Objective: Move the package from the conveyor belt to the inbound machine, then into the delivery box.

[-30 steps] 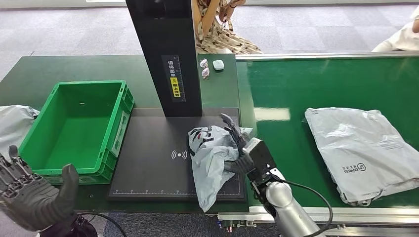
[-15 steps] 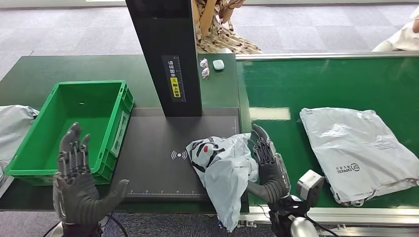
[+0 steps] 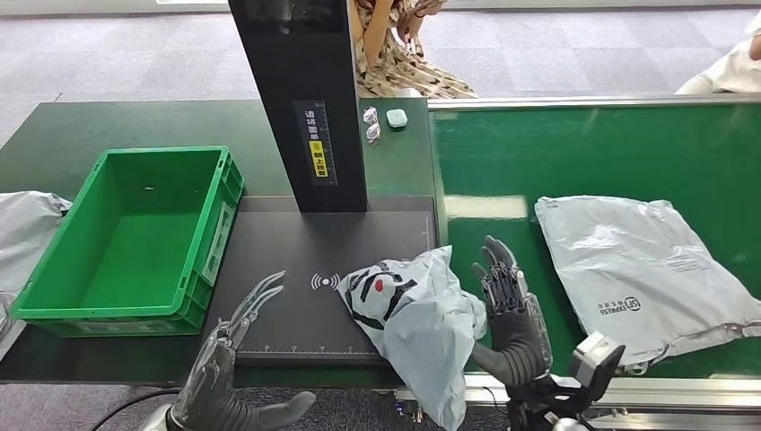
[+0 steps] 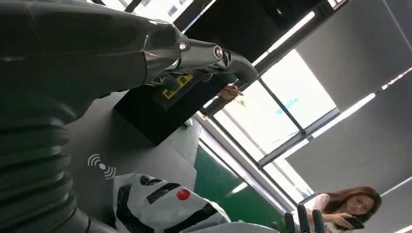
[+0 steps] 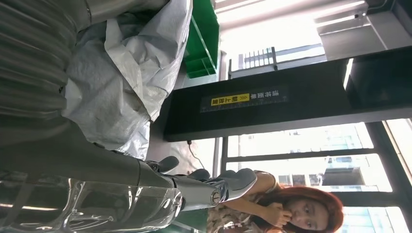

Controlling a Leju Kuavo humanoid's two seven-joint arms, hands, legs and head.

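The grey package point(image 3: 404, 310) with black and red print lies crumpled on the right part of the inbound machine's black plate point(image 3: 287, 269). One end droops over the plate's front edge. My right hand point(image 3: 511, 314) stands just right of it, fingers straight and apart, thumb close to the bag, holding nothing. My left hand point(image 3: 235, 373) hovers at the plate's front edge, left of the package, fingers stretched out and empty. The green delivery box point(image 3: 215, 224) sits empty left of the plate. The package point(image 4: 160, 208) also lies ahead of the left wrist and close by point(image 5: 121, 82) the right wrist.
A second grey package point(image 3: 642, 269) lies on the green conveyor belt point(image 3: 583, 153) to the right. The machine's black column point(image 3: 301, 99) rises behind the plate. Another grey bag point(image 3: 27, 224) lies at the far left. A person point(image 3: 408, 45) sits behind the table.
My right hand rose slightly and shifted right, to the package's right side. My left hand swung right, from in front of the box to the plate's front. The belt's package drifted left.
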